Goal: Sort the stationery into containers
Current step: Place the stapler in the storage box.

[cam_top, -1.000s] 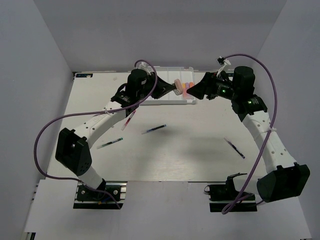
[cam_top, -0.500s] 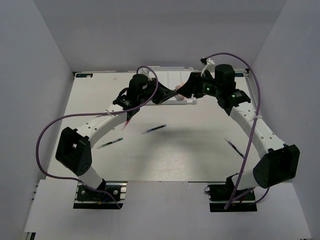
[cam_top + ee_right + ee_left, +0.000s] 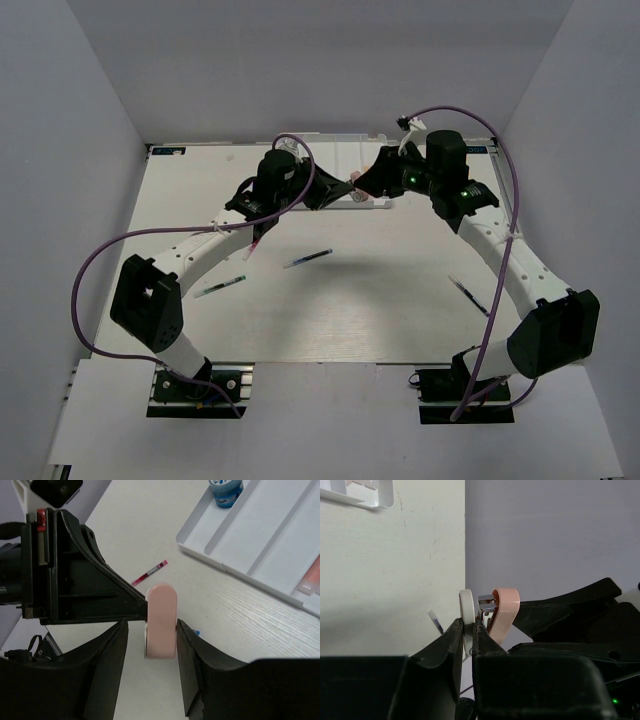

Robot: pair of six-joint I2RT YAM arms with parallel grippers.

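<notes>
My left gripper (image 3: 343, 191) (image 3: 468, 626) hangs above the table in front of the white divided tray (image 3: 384, 203) (image 3: 260, 535). It is shut on the white side of a small pinkish stapler (image 3: 356, 194) (image 3: 503, 609) (image 3: 161, 620), which has a bit of metal in its middle. My right gripper (image 3: 366, 187) (image 3: 152, 626) faces it with its jaws on either side of the pink half. One finger is at the pink face and a gap shows at the other. A blue roll (image 3: 226, 490) and a pink marker (image 3: 312, 575) lie in the tray.
Loose pens lie on the table: a red one (image 3: 260, 240) (image 3: 150, 572) under the left arm, a dark one (image 3: 308, 258) in the middle, another (image 3: 222, 286) at the left and one (image 3: 470, 296) at the right. Purple cables loop over both arms.
My right arm has shifted slightly left beside the left gripper, and its jaws have narrowed around the stapler. The left arm has barely moved.
</notes>
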